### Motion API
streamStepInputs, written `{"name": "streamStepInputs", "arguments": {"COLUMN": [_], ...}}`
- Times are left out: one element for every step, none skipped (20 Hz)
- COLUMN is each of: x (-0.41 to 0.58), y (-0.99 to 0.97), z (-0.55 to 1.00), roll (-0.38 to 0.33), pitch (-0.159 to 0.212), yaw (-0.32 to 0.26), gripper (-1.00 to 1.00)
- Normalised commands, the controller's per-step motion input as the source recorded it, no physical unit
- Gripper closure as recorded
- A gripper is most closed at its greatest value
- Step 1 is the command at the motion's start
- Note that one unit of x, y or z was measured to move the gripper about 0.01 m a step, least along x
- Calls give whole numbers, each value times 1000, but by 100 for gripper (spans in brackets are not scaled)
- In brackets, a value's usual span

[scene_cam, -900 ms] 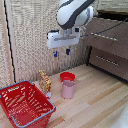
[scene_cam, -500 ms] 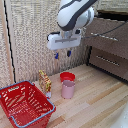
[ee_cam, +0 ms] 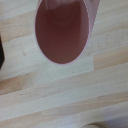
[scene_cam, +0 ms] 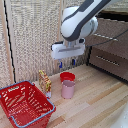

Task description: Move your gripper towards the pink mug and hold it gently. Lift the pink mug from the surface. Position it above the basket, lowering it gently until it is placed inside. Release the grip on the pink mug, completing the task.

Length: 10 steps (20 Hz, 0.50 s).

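Note:
The pink mug (scene_cam: 68, 89) stands upright on the wooden table top, just in front of a low red bowl (scene_cam: 67, 77). My gripper (scene_cam: 66, 63) hangs above and behind the mug, its dark-blue fingers (scene_cam: 60, 65) pointing down, apart and holding nothing. It does not touch the mug. In the wrist view I look straight down into the mug's open mouth (ee_cam: 62, 32), which fills the frame's upper half. The red lattice basket (scene_cam: 25, 105) with its pale grey-blue rim sits at the exterior view's lower left, apart from the mug.
A yellow-and-red packet (scene_cam: 45, 82) stands upright between the basket and the mug. Woven wall panels rise behind. A dark wooden drawer unit (scene_cam: 111, 55) is at the exterior view's right. A dark edge (ee_cam: 2, 52) shows at the wrist view's border.
The gripper has come down slightly and shifted a little toward the mug. The mug, bowl and basket have not moved.

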Motion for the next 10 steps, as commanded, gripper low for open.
{"name": "streamStepInputs", "arguments": {"x": [-197, -163, -157, -166, -186, -191, -197, -211, -206, -217], "y": [-169, -191, -183, -180, -191, -189, -194, -183, -171, -191], "z": [-457, -431, -403, -380, -369, -363, -363, -346, -337, -337], "roll": [0, 0, 0, 0, 0, 0, 1, 0, 0, 4], "pitch": [0, 0, 0, 0, 0, 0, 0, 0, 0, 0], "yaw": [-19, -14, -14, -14, -16, -17, -18, -18, -18, -18], "gripper": [-100, -100, -100, -100, -100, -100, -100, -100, -100, -100]}}
